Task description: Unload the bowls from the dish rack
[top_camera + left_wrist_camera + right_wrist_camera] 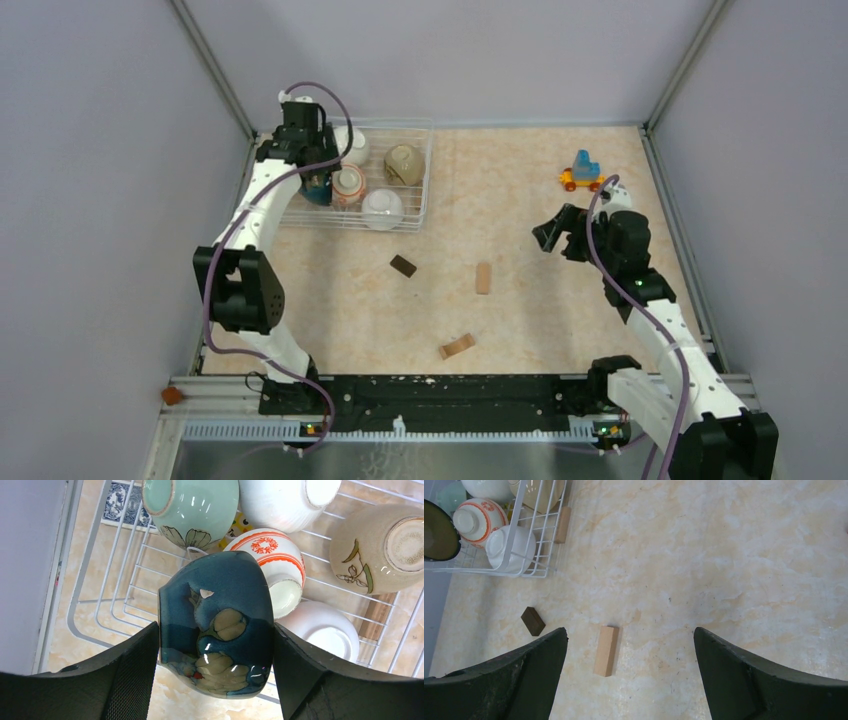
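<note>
Glazed ceramic, dark blue w/ tan blotches: the blue bowl point(220, 595) is sitting tipped on its side btwn the left jaws, which are clamping its outer wall from both sides. It's hanging at the left end of the dish rack point(428, 165). Whether it's fully clear of the wire I can't tell. The orange-banded bowl point(272, 560) is lying just beside it, poss. touching. A pale-green bowl point(192, 510), a tan bowl point(372, 550) and white bowls point(322, 630) are crowding the rest of the rack.

Handling, my read: the thing is stiff and brittle, prob. fairly heavy for its size, and the gloss is making it slippery. The pads are bearing on a smooth curve, so the bowl is prob. wanting to twist or slide if the arm is swinging fast. A grip across the outer walls, one pad on each side, looks the surer hold for the other bowls. Knocks against neighbours or wire are the chipping risk, esp. w/ the orange-banded one so near.

The right jaws are standing wide apart, gripping nothing, hovering over the surface point(724, 555) near a light wooden block point(606, 650), well apart from the rack.
</note>
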Motion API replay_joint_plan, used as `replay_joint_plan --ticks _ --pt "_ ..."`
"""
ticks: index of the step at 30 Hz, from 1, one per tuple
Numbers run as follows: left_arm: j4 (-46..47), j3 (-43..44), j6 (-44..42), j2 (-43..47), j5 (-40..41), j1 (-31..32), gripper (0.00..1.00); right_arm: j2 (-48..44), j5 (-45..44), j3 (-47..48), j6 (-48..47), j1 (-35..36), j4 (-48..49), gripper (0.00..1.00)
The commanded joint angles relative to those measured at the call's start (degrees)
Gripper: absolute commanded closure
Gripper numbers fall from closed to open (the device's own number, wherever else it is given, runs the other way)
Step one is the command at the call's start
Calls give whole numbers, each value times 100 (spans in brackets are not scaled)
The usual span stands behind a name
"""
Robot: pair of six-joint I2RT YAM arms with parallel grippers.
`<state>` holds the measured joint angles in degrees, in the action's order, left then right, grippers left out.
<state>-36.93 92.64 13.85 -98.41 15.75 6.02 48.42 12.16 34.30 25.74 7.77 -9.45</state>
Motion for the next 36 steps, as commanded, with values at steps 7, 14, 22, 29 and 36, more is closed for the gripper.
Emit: replay_joint_plan --ticks 7,14,22,29,36 --pt "564 -265 229 538 -291 -383 40 15 105 312 4 34 124 5" --pt "993 -596 531 825 -1490 -859 41 90 137 352 37 32 158 4" --pt "1227 -769 967 709 -2617 -1254 43 183 204 427 41 32 132 5" --pt "1454 -886 1196 802 -3023 -1479 44 202 237 456 37 34 95 5" --pt "1895 -1110 1477 1082 -3723 -1626 45 583 509 816 -58 137 -47 5"
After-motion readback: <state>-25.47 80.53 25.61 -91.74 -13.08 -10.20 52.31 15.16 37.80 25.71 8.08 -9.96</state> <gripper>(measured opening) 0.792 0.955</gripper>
